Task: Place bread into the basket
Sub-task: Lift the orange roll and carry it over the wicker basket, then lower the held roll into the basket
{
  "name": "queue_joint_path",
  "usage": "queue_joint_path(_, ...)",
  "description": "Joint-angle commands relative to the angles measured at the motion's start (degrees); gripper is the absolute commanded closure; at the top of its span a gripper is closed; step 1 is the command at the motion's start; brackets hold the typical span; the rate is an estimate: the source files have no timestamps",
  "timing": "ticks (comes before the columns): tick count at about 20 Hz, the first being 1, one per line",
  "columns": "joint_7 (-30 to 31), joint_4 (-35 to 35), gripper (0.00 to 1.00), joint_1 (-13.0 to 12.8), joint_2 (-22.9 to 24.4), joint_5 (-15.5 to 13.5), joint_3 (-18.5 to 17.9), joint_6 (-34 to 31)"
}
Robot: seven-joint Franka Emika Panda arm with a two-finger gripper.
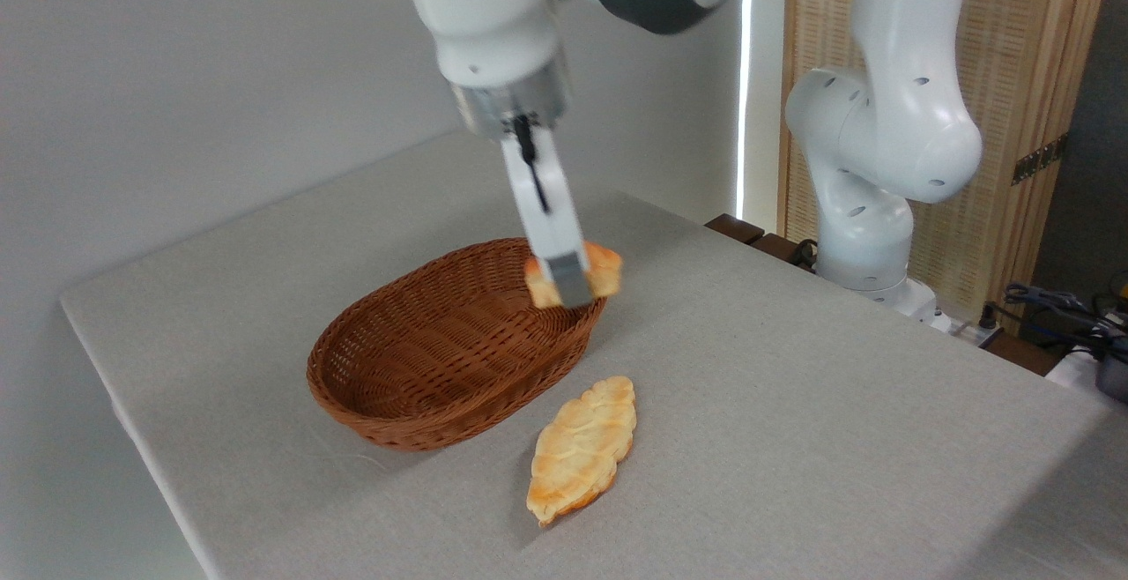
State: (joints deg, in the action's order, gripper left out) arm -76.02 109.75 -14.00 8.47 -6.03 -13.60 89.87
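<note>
The gripper [568, 285] is clamped on the bun [604, 270], up in the air at the wicker basket's [414, 404] right edge.

The flat pastry [582, 449] lies apart on the table [793, 404].

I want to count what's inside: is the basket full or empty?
Empty. The basket shows only bare weave; the gripper holds the bread above its rim.

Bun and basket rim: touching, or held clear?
Cannot tell. The camera view shows the bun clamped in the gripper, lifted off the table, overlapping the basket rim's right end; no gap or contact is plainly visible.
</note>
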Motion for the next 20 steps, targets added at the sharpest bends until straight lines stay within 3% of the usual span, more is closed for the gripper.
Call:
queue_joint_path(1,4.19,-1.56,0.35,0.03,-2.05,-1.35,3.23,5.13)
queue_joint_path(3,9.63,-1.56,0.09,0.02,-3.62,-1.26,5.76,7.06)
queue_joint_path(6,16.15,-1.56,0.00,0.02,-5.65,-1.26,7.89,10.06)
queue_joint_path(11,30.46,-1.56,0.00,-0.06,-7.85,-1.35,10.35,12.87)
queue_joint_path(20,32.60,-1.56,0.00,0.03,-7.85,-0.91,10.62,13.14)
